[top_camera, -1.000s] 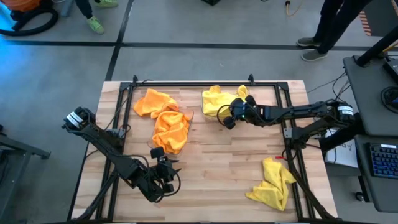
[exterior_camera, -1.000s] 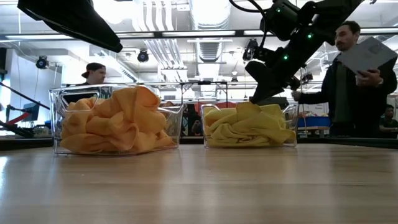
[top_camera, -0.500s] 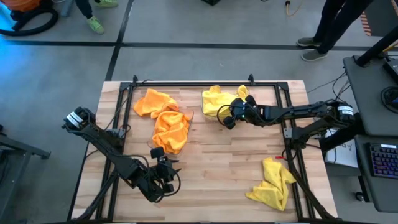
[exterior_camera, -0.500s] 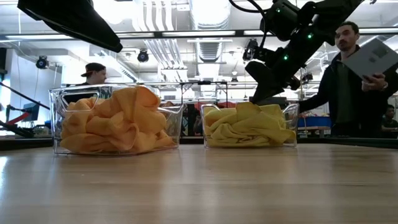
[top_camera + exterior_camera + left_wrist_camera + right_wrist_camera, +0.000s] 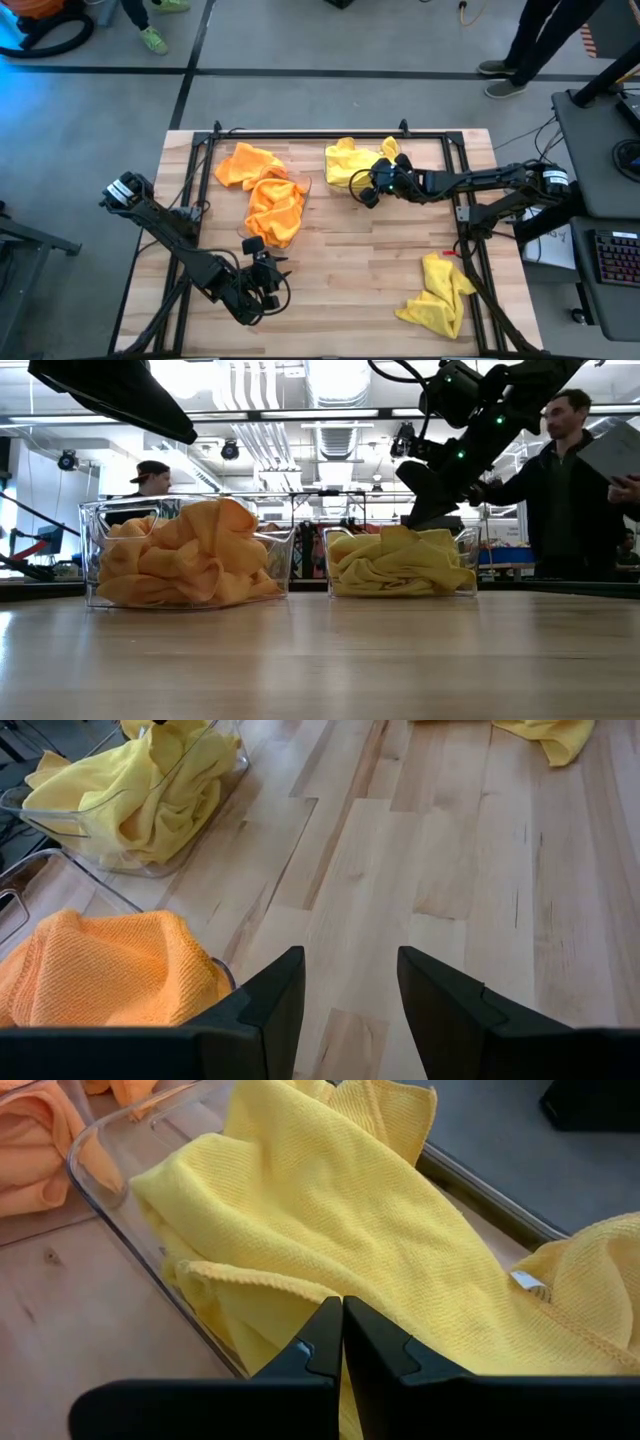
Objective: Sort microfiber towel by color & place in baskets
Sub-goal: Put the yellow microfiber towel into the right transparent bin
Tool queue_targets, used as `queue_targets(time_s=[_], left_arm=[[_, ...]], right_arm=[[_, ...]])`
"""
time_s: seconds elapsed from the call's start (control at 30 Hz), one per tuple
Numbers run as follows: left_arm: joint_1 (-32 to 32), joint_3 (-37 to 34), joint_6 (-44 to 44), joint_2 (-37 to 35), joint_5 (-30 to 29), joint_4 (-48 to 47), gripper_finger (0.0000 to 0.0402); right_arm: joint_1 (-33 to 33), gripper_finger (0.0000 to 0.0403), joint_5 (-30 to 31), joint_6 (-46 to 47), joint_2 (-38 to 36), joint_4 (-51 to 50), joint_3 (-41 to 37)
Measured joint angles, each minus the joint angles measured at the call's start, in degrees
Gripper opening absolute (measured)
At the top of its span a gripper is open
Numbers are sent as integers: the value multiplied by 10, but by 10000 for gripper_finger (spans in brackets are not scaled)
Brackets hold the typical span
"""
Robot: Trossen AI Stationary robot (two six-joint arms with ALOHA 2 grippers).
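- Orange towels (image 5: 268,195) are heaped in the left clear basket (image 5: 92,550), crumpled and piled above its rim.
- Yellow towels (image 5: 400,563) fill the right clear basket (image 5: 468,565), folded loosely, one corner standing above the rim.
- One more yellow towel (image 5: 438,293) lies crumpled on the bare wood near the table's front right corner, well apart from both baskets.
- The right gripper (image 5: 341,1342) sits just over the yellow basket, its fingers pressed together with nothing between them, tips close to the cloth.
- The left gripper (image 5: 348,995) hovers well above the front left of the table (image 5: 360,260), fingers spread and empty, with the orange heap just beside it and the loose yellow towel far across the boards.
- A black metal frame (image 5: 460,215) borders the work area; the loose towel lies against its right rail.
- Bare wood lies between the baskets and the front edge.
- A person (image 5: 560,480) stands behind the table.
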Motion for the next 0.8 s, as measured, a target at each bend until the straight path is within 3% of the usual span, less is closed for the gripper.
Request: queue_targets(time_s=[0.8], left_arm=[[0, 0, 0, 0, 0, 0, 146]], right_arm=[[-10, 9, 1, -5, 0, 15, -8]])
